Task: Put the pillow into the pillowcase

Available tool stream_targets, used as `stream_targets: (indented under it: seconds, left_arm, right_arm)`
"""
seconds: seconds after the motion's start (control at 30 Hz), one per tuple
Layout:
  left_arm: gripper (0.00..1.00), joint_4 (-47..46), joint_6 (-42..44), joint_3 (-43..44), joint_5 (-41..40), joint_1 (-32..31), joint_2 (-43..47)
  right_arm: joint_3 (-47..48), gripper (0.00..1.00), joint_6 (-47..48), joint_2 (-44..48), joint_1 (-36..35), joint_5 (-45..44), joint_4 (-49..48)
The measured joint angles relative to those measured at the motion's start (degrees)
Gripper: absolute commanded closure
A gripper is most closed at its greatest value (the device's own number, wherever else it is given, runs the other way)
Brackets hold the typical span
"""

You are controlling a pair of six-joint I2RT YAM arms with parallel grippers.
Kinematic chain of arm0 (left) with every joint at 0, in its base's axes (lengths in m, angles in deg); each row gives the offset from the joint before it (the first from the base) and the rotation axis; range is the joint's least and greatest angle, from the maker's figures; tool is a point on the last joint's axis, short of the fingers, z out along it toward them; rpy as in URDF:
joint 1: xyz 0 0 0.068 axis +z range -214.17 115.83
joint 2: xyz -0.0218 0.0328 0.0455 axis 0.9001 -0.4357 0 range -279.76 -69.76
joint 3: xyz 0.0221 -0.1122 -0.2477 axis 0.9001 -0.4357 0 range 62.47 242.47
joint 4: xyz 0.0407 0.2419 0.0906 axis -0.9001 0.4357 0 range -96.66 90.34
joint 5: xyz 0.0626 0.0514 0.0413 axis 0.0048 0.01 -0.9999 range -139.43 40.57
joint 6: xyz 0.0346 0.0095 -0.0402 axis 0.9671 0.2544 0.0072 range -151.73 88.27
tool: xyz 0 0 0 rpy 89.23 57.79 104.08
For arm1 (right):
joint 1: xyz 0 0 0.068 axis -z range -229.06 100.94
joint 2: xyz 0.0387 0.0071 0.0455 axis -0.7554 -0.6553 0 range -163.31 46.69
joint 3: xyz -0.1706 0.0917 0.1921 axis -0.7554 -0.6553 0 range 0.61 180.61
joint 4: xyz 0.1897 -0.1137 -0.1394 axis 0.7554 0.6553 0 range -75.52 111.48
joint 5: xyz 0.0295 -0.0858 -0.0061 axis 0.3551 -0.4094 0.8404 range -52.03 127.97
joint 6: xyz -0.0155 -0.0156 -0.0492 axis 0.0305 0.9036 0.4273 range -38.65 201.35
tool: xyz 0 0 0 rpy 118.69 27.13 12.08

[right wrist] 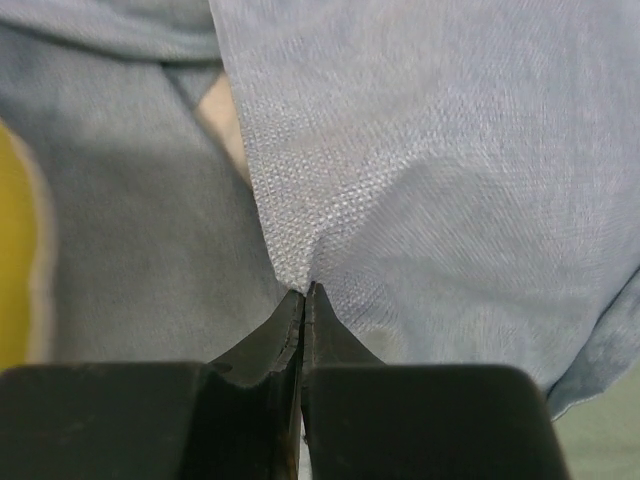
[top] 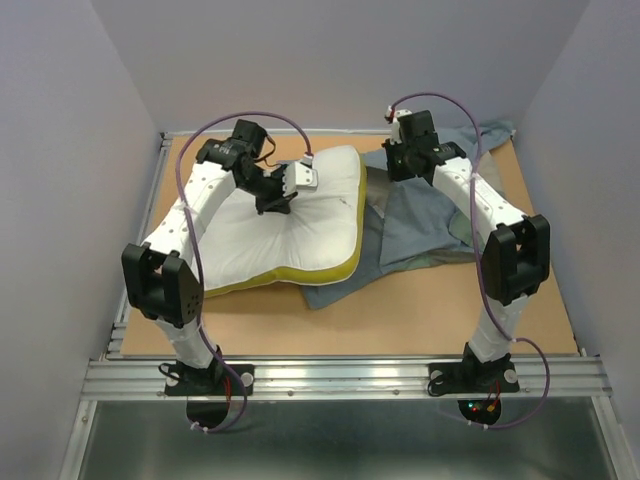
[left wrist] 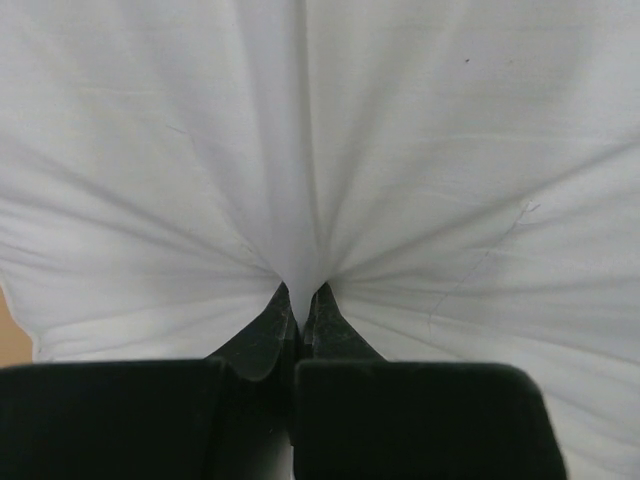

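**Pillow** [top: 290, 230]: held up by the left gripper over the left-centre of the table [top: 430, 315], reaching toward the far edge, with the yellow band running along its near side. It is sitting wholly outside the case.

**Pillowcase** [top: 425, 225]: sprawling crumpled over the right half toward the far right corner, grey-blue side mostly up. Its left margin is tucking under the pillow's right edge.

**Left gripper** [left wrist: 303, 297]: jaws pressing together on a fold of the pillow's white cover, with creases radiating from the pinch.

**Right gripper** [right wrist: 303, 290]: jaws pressing together, nipping an edge of the grey-blue cloth.

**Progress:** both grasps are appearing secured, but insertion is not yet beginning. The mouth of the case is showing, its upper edge lifted by the right gripper. Judged as remaining: spreading that mouth, feeding the pillow in, and drawing the case over its full length.
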Motion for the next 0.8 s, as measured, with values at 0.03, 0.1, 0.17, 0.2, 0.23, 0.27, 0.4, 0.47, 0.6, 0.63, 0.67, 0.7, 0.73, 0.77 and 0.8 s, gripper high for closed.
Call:
stream_targets:
  seconds: [0.03,0.1,0.17,0.2,0.23,0.27,0.4,0.47,0.6,0.63,0.67,0.7,0.73,0.77,0.8]
  left_arm:
    - [1.00,-0.1,0.0,0.0,-0.8,-1.3,-0.6]
    - [1.00,-0.5,0.0,-0.3,-2.1,-4.0,-2.2]
    - [1.00,-1.6,0.1,-1.2,-3.1,-6.5,-4.7]
    - [1.00,-1.9,0.1,-1.4,-3.3,-7.6,-6.3]
    - [1.00,-2.1,0.2,-1.4,-3.4,-8.4,-7.8]
    - [1.00,-2.5,0.3,-1.4,-3.5,-9.0,-9.4]
    - [1.00,-3.1,0.8,0.3,-4.0,-9.7,-15.7]
    - [1.00,-2.9,0.9,3.0,-4.4,-9.7,-18.7]
    - [1.00,-1.5,0.6,12.8,-4.5,-9.7,-24.8]
    - [1.00,-1.4,0.6,16.0,-4.4,-9.8,-26.5]
    - [1.00,-1.3,0.6,18.3,-4.4,-9.8,-27.6]
    - [1.00,-1.0,0.7,21.9,-4.4,-9.9,-29.0]
    - [1.00,-1.0,0.9,23.1,-4.4,-10.1,-29.6]
    - [1.00,-0.7,1.1,24.6,-4.4,-10.5,-29.9]
    - [1.00,-0.4,1.6,25.4,-4.5,-11.0,-29.9]
  right_arm:
    - [-0.8,1.00,0.0,0.0,0.2,0.5,0.2]
    - [-1.9,0.99,0.0,0.0,0.6,1.0,0.9]
    - [-2.7,0.99,-0.2,0.0,1.0,1.7,1.5]
    - [-3.1,0.99,-0.3,0.1,1.2,2.1,1.5]
    - [-3.3,0.99,-0.5,0.2,1.5,2.8,1.7]
    - [-3.4,0.99,-0.7,0.2,1.7,3.1,1.9]
    - [-4.0,1.00,-1.3,1.8,3.0,6.0,1.9]
    - [-4.6,1.00,-1.5,3.1,3.6,7.5,1.9]
    - [-6.3,0.99,-1.5,5.6,4.3,11.3,1.5]
    - [-7.3,0.99,-1.4,6.4,4.3,12.6,1.5]
    - [-8.2,1.00,-1.4,7.0,4.3,13.8,1.6]
    - [-8.8,0.99,-1.3,7.3,4.3,14.6,1.6]
    - [-9.6,0.99,-1.2,7.4,4.3,15.8,1.7]
    - [-10.0,1.00,-1.2,7.4,4.3,16.4,1.7]
    - [-10.5,0.99,-1.1,7.4,4.3,17.2,1.7]
